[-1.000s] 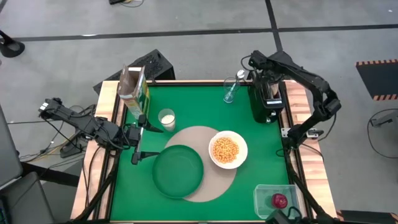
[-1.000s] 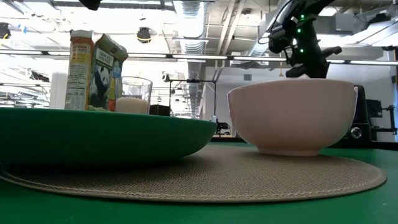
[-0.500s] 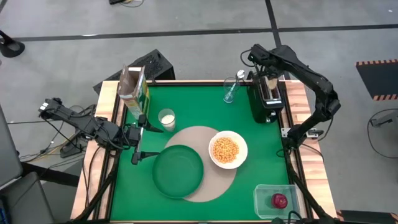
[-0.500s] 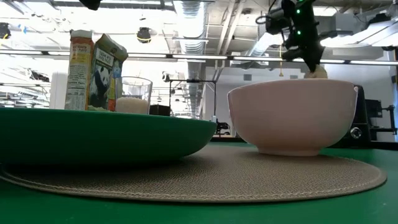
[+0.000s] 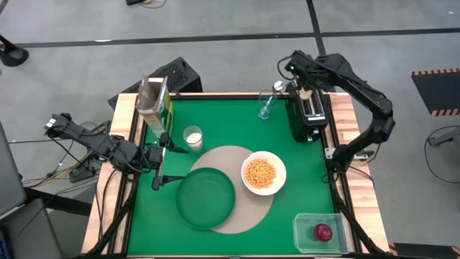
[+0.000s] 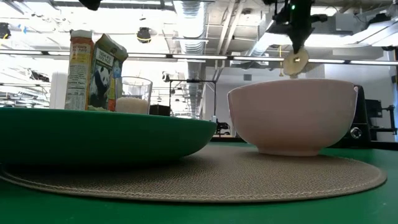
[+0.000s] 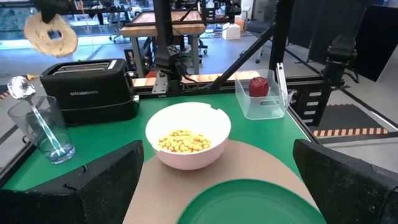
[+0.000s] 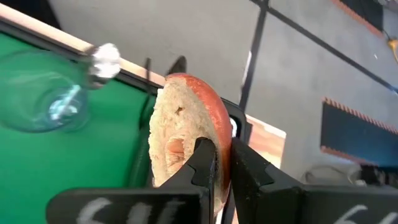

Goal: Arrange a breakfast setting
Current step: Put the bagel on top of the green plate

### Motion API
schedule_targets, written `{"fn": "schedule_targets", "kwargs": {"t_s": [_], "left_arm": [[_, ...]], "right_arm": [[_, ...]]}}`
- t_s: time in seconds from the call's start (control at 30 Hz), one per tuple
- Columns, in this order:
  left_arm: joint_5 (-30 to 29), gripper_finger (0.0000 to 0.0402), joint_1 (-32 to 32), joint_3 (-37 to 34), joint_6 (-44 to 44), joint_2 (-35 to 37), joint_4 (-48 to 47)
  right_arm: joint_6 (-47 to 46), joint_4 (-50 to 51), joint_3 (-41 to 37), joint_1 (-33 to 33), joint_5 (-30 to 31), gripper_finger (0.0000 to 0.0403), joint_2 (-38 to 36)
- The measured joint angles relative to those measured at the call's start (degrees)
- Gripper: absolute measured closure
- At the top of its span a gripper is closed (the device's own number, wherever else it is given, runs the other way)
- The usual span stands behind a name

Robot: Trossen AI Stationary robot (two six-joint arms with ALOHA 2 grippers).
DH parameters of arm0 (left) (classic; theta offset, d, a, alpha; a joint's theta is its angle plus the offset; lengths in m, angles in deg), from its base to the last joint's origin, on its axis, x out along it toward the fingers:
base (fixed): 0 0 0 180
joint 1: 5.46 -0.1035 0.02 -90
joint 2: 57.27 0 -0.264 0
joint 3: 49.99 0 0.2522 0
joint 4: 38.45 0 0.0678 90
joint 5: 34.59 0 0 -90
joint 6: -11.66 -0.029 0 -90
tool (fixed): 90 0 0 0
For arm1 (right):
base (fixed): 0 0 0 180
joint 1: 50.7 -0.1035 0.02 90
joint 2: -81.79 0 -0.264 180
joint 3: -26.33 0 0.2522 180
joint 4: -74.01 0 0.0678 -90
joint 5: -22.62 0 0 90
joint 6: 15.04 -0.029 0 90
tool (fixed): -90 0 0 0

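Note:
A round beige placemat (image 5: 237, 162) carries a dark green plate (image 5: 206, 197) and a white bowl (image 5: 264, 173) of cereal. The milk glass (image 5: 192, 137) and the cereal box (image 5: 154, 106) stand at the far left. The metal spoon (image 5: 269, 101) stands in a clear glass at the back. The red apple (image 5: 323, 232) lies in a clear tub at the near right. My right gripper (image 5: 305, 88) is shut on a pale bagel half (image 8: 180, 124), high over the black toaster (image 5: 307, 119). My left gripper (image 5: 159, 160) stands open, left of the plate. My right gripper pinches the bagel half at its rim (image 8: 214, 146), one finger on the cut face and one on the brown crust. The fingers (image 8: 202, 163) slant down from above. The bagel (image 6: 295, 63) hangs on edge below them, clear of the toaster.
The toaster stands at the table's far right with its slots up, right of the glass with the spoon. Wooden rails (image 5: 122, 122) edge the green table. Bare green cloth lies along the near edge and between bowl and toaster.
My right gripper has risen from the toaster and drifted toward the far edge, tipping less steeply, still shut. The bagel half has come up with it out of the toaster and now hangs clear above it, showing over the bowl in the low view.

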Motion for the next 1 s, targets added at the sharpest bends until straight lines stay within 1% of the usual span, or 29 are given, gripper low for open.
{"fn": "schedule_targets", "kwargs": {"t_s": [0.13, 0.23, 0.43, 0.53, 0.67, 0.87, 1.0], "left_arm": [[0.07, 0.0003, -0.01, -0.01, 0.02, 0.01, -0.44], [0.07, 0.0003, 0.0, -0.01, 0.04, -0.01, -0.4], [-0.01, 0.0003, -0.01, -0.01, 0.13, 0.01, -1.15], [-1.89, 0.0003, 0.01, -0.01, 1.15, 0.01, -1.82], [-4.37, 0.0003, 0.01, -0.03, 2.02, 0.03, -3.58], [-4.92, 0.0003, 1.12, -0.05, 3.92, 0.03, -3.73], [-8.13, 0.0003, 2.34, -0.99, 4.11, 0.05, -4.0]], "right_arm": [[-1.23, -0.06, 0.0, -3.9, -0.85, 0.0355, -2.57], [-1.97, -1.38, 0.0, -7.39, -2.92, 0.0355, -4.56], [-2.09, -8.12, 0.0, -15.49, -7.15, 0.0355, -6.54], [-1.48, -11.59, 0.0, -19.82, -9.41, 0.0355, -6.53], [-0.98, -16.42, 0.0, -25.5, -12.11, 0.0355, -4.83], [-0.91, -21.92, -0.02, -33.57, -14.25, 0.0355, -0.13], [-0.06, -26.08, -0.04, -37.61, -16.47, 0.0355, 4.4]]}}
